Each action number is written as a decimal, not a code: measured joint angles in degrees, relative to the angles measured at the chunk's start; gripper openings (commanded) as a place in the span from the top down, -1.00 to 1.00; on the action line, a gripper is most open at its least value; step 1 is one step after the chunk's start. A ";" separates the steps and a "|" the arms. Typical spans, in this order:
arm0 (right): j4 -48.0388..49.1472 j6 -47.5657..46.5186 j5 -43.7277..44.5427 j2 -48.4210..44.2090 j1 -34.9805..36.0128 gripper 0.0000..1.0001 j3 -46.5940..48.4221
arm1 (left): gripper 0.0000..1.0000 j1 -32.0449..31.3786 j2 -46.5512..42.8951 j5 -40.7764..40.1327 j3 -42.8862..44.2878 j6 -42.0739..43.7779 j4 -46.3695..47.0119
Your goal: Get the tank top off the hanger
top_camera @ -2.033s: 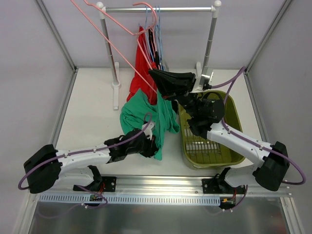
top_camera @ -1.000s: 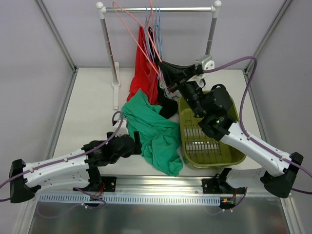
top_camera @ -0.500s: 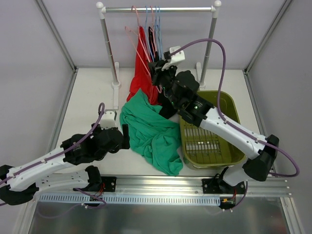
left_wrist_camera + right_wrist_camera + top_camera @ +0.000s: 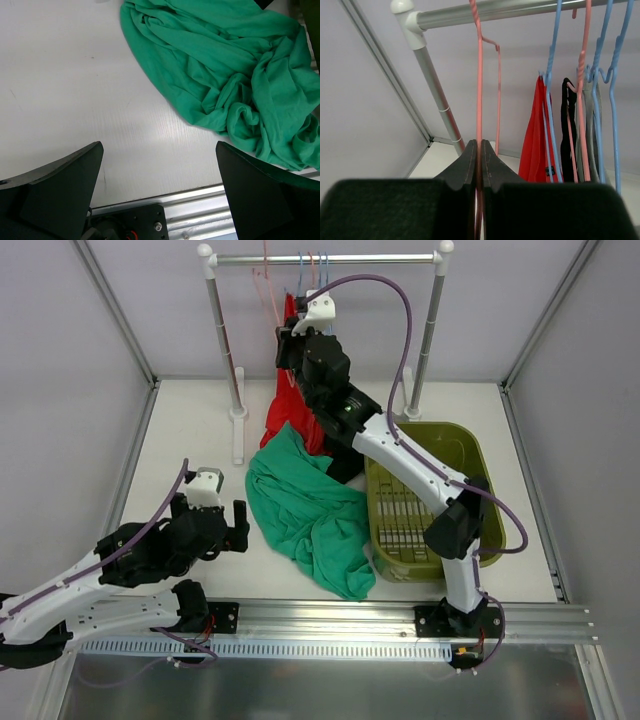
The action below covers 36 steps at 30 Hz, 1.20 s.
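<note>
Tank top [image 4: 305, 512] on table [image 4: 185, 430], basket [image 4: 497, 540] right, hanger [image 4: 479, 85] in right gripper at rack [image 4: 370, 258] behind

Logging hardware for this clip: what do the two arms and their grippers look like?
The left arm and right arm have white links with black joints. A purple cable loops along each. The left gripper and right gripper have matte black, wedge-shaped fingers; a white camera block sits at each wrist.

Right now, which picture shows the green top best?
Top external: nearly the whole green top lies crumpled on the table. Left wrist shows only part, close up; right wrist shows none of it.
</note>
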 measured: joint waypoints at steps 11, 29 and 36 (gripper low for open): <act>-2.29 4.17 -0.68 3.65 -1.70 0.99 0.52 | -0.97 0.00 -3.87 -1.14 -0.81 -0.02 -0.48; -2.40 7.50 -3.91 -0.72 -0.81 -0.49 -9.25 | -0.97 0.00 -5.77 -1.27 -0.90 -0.04 -0.61; -2.47 8.11 -5.95 -16.74 0.87 -0.99 -25.09 | -0.97 0.00 -4.02 -1.90 -0.85 -3.15 -0.61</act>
